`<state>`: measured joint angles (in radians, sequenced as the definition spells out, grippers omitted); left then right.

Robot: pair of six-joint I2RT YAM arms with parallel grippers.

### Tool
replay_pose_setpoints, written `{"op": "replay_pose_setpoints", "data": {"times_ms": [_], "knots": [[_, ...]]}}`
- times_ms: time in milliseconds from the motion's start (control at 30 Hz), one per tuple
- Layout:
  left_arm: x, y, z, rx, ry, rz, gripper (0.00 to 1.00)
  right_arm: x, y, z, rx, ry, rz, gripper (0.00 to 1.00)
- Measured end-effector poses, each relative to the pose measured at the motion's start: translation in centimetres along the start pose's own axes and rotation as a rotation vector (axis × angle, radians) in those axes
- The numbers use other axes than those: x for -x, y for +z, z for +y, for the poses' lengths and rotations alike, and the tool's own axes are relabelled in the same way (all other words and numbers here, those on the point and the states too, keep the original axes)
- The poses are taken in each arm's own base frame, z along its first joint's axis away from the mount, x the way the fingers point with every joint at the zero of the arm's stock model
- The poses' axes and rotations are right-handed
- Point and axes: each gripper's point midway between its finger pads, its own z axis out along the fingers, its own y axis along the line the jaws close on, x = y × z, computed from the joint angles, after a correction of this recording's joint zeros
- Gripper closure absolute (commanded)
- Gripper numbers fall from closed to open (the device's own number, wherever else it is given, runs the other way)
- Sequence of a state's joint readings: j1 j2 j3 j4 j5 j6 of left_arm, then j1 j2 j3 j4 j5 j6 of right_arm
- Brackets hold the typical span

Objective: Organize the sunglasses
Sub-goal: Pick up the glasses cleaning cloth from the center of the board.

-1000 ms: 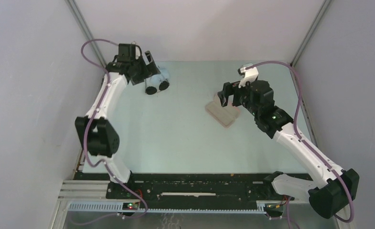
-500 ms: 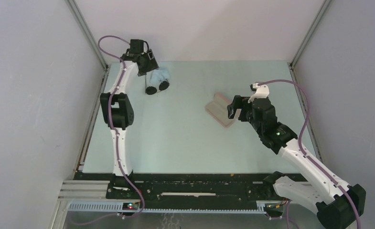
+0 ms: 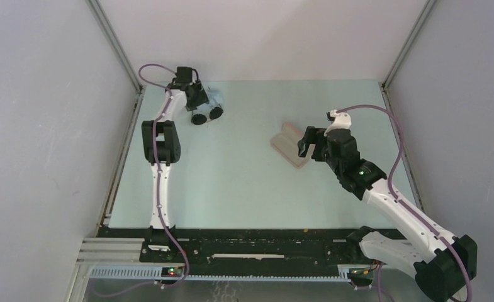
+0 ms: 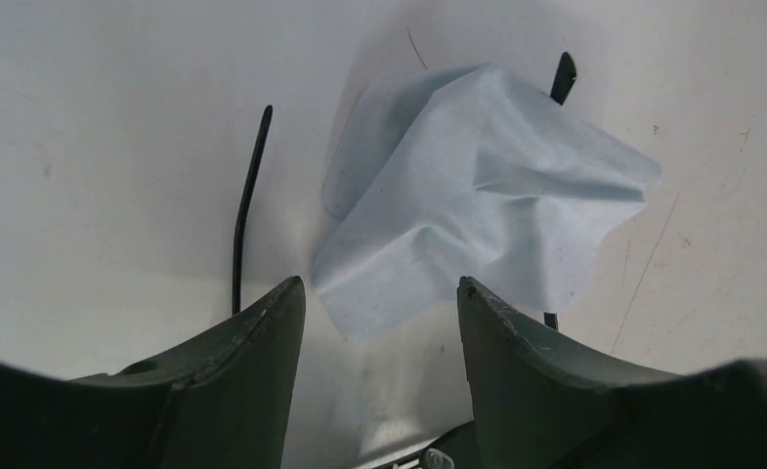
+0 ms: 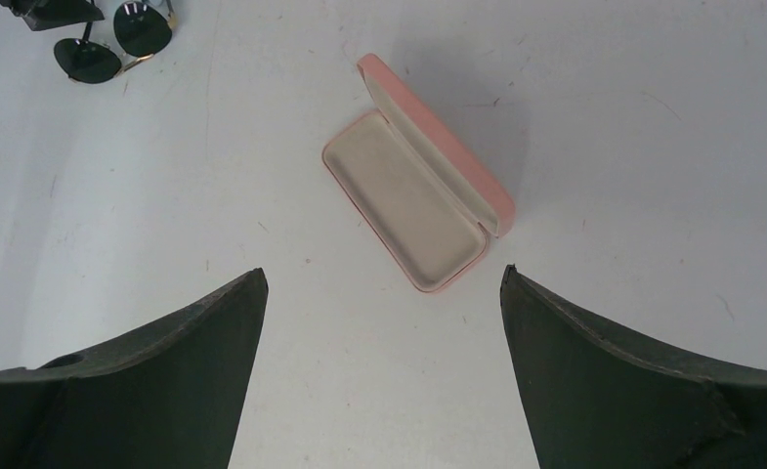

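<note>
We see the sunglasses (image 3: 206, 114) lying at the far left of the worktop (image 3: 231, 182), their two dark round lenses side by side and facing the near edge. A crumpled light blue cloth (image 4: 487, 195) lies just behind the lenses, between the two thin black wire arms, and covers part of one of them. Our left pincer (image 4: 379, 293) hangs low over this spot with its fingers parted and nothing gripped. The near corner of the cloth reaches into the gap between the fingertips, though we cannot tell whether it touches them. From the left wrist the lenses themselves are mostly hidden. Well apart, toward the middle right of the worktop, the pink case (image 5: 408, 210) lies open, its lid tilted up along one long side and its cream lining bare. Our right pincer (image 5: 384, 278) hovers above the case, spread wide and holding nothing, clear of the case.
</note>
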<state>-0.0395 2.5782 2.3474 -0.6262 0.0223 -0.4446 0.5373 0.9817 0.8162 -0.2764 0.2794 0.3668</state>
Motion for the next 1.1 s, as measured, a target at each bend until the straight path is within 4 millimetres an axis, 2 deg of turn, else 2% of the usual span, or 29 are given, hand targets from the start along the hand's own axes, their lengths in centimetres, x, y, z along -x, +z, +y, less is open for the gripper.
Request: {"op": "replay_pose_setpoints", "data": {"times_ms": [100, 200, 500, 567, 667, 867, 1000, 1100], "knots": [[-0.3, 0.7, 0.1, -0.016, -0.023, 0.009, 0.37, -0.4, 0.5, 0.0, -0.005, -0.002, 0.015, 0.04], [0.3, 0.6, -0.3, -0.043, -0.047, -0.001, 0.45, -0.8, 0.9, 0.0, -0.007, -0.005, 0.028, 0.03], [0.2, 1.3, -0.5, -0.098, -0.110, 0.023, 0.48, -0.9, 1.2, 0.4, 0.004, 0.009, 0.031, 0.04], [0.2, 1.2, -0.5, -0.101, -0.114, 0.024, 0.57, -0.9, 1.2, 0.4, 0.006, 0.014, 0.034, 0.04], [0.1, 1.3, -0.5, -0.102, -0.124, 0.028, 0.76, -1.0, 1.3, 0.5, 0.006, 0.019, 0.035, 0.04], [-0.2, 1.3, -0.6, -0.105, -0.128, 0.037, 0.99, -1.0, 1.2, 0.6, 0.011, 0.028, 0.036, 0.04], [-0.1, 1.0, -1.0, -0.110, -0.122, 0.037, 1.00, -0.6, 0.8, 0.7, 0.020, 0.034, 0.023, 0.04], [1.1, -0.7, -2.1, -0.129, -0.107, 0.010, 1.00, 0.1, 0.2, 0.8, 0.031, 0.043, -0.001, 0.05]]}}
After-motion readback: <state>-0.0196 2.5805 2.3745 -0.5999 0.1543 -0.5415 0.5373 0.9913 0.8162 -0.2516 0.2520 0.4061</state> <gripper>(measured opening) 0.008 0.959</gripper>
